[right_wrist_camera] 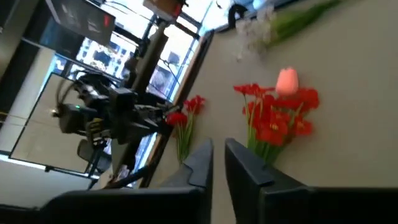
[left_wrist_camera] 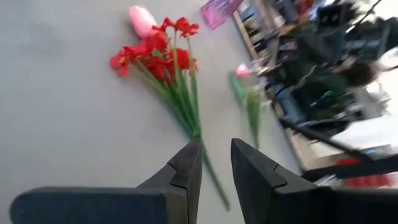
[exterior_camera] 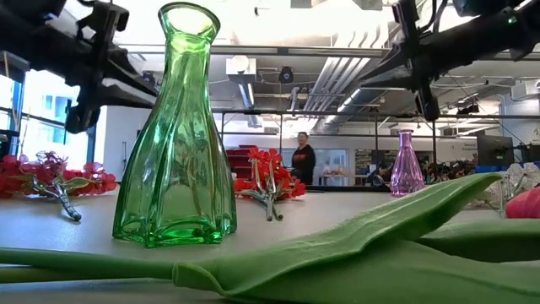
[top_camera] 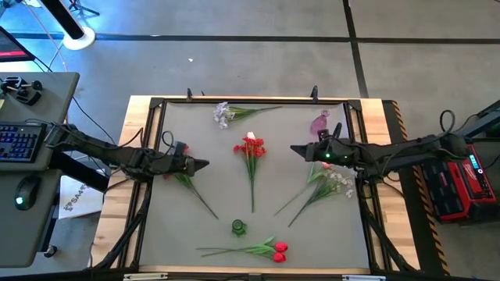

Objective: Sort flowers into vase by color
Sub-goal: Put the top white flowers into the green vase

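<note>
Two sets of my dark fingers, left (top_camera: 205,164) and right (top_camera: 294,149), hovered narrowly parted beside the silky red flowers (top_camera: 251,148) on the grey counter (top_camera: 203,230).

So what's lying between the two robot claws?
In the high view, a bunch of red flowers with a pink tulip at its top lies on the mat between the left gripper and the right gripper.

Grey floor (top_camera: 258,66), side desk with keyboard (top_camera: 17,143), bright windows (exterior_camera: 51,118).
</note>
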Motion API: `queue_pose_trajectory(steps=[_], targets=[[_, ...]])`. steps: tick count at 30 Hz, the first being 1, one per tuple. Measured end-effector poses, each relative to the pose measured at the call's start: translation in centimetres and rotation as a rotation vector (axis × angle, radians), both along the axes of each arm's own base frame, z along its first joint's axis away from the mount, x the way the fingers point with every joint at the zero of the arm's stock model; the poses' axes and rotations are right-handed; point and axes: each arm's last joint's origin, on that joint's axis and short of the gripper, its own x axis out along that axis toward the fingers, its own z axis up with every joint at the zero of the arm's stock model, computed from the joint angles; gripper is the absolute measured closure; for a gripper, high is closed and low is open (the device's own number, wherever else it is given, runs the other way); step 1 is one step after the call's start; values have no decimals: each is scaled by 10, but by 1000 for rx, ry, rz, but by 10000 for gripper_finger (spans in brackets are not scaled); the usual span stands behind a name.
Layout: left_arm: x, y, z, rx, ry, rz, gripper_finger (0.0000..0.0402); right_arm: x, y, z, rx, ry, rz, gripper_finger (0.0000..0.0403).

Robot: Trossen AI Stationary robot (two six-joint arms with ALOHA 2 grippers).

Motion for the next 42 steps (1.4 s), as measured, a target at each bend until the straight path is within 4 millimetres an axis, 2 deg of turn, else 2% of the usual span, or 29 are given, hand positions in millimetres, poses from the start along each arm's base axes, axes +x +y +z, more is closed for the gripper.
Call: queue_pose_trajectory(steps=[7,11,19,24,28,35,42], targets=[[21,-4,17,124,188,-47,329,4,0,-10,89,39,-7,258],[39,-2,22,107,228,-95,312,5,-1,-17,155,76,-34,221],[69,6,19,73,308,-139,249,4,1,-20,268,83,-34,210],[82,16,21,85,335,-110,239,3,2,-22,300,106,-11,210],[93,42,35,94,323,-100,238,3,3,-22,310,104,15,210],[115,106,63,233,392,-148,238,3,3,-22,313,107,29,210],[150,172,62,285,588,-312,238,4,4,-22,303,121,83,210]])
